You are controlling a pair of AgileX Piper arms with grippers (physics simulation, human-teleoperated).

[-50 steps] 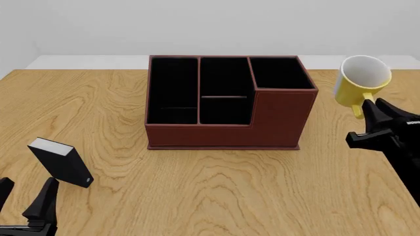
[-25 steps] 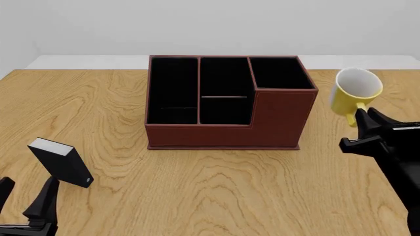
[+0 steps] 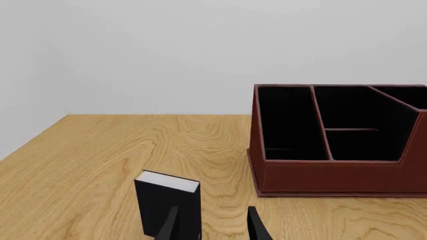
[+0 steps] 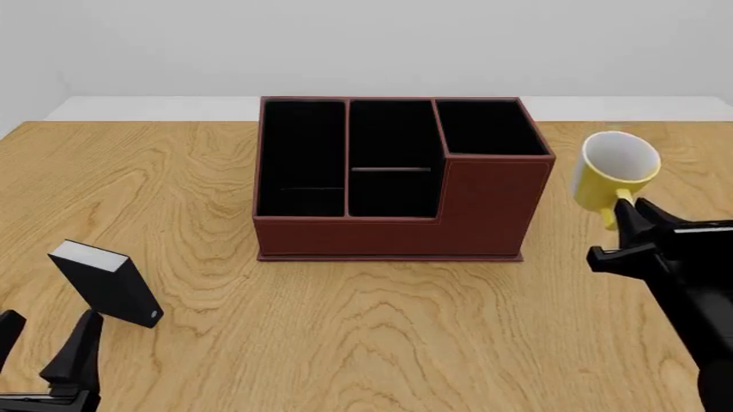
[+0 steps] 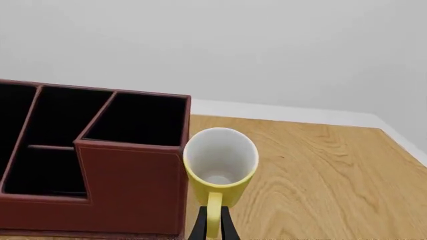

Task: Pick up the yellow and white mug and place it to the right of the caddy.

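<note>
Outside yellow, inside white — mug point(image 4: 615, 172)

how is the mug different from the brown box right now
The mug is small, round, yellow outside and white inside; the box is much larger, squared, reddish-brown with black-lined compartments. The mug is held by its handle in the right end effector and tipped toward the camera; the box sits flat on the table. Both are open-topped and empty.

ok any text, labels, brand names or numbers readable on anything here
None. The yellow and white mug, held by its handle in the right end effector, is plain. The caddy and the black block with a white edge carry no markings either.
</note>
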